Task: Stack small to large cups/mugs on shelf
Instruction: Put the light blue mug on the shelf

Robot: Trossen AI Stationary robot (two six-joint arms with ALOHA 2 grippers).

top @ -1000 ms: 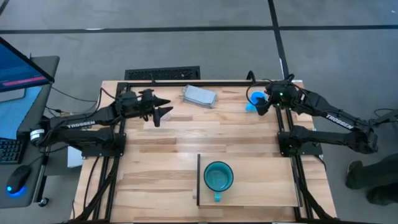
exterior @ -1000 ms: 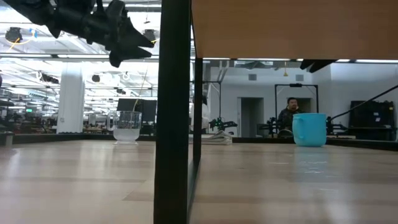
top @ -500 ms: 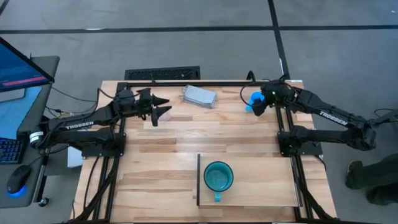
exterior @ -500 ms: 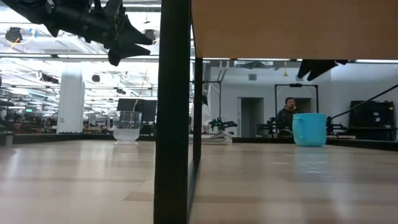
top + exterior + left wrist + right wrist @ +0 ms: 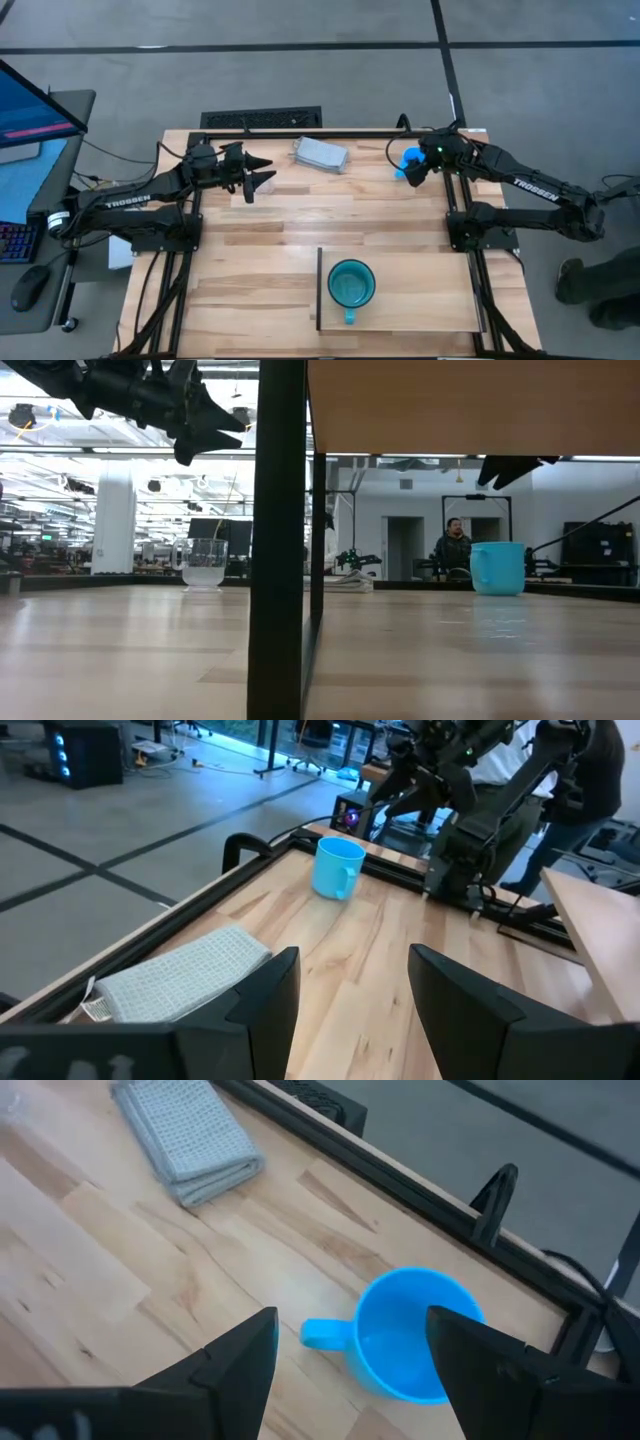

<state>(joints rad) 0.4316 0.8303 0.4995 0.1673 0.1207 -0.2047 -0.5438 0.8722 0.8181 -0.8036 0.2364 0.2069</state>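
The bright-blue mug (image 5: 407, 160) stands upright on the tabletop near the far right corner; it also shows in the low view (image 5: 497, 568). My right gripper (image 5: 355, 1370) hovers open just above it, a finger on either side and touching nothing. The teal mug (image 5: 351, 284) stands upright on the pale shelf board (image 5: 420, 300), beside its dark upright edge (image 5: 319, 290). The clear cup (image 5: 204, 563) stands on the table under my left gripper (image 5: 257, 172), which is open and raised (image 5: 215, 430). In the high view the left gripper hides this cup.
A folded grey-blue cloth (image 5: 320, 154) lies at the far edge between the arms, also in the left wrist view (image 5: 170, 975). A black frame rail (image 5: 300, 132) runs along the far edge. A person stands off the table's right side (image 5: 600, 290), another far behind (image 5: 452, 548).
My right gripper has come down a little over the blue mug, then held still. My left gripper has stayed about where it was. Neither gripper has opened or shut.
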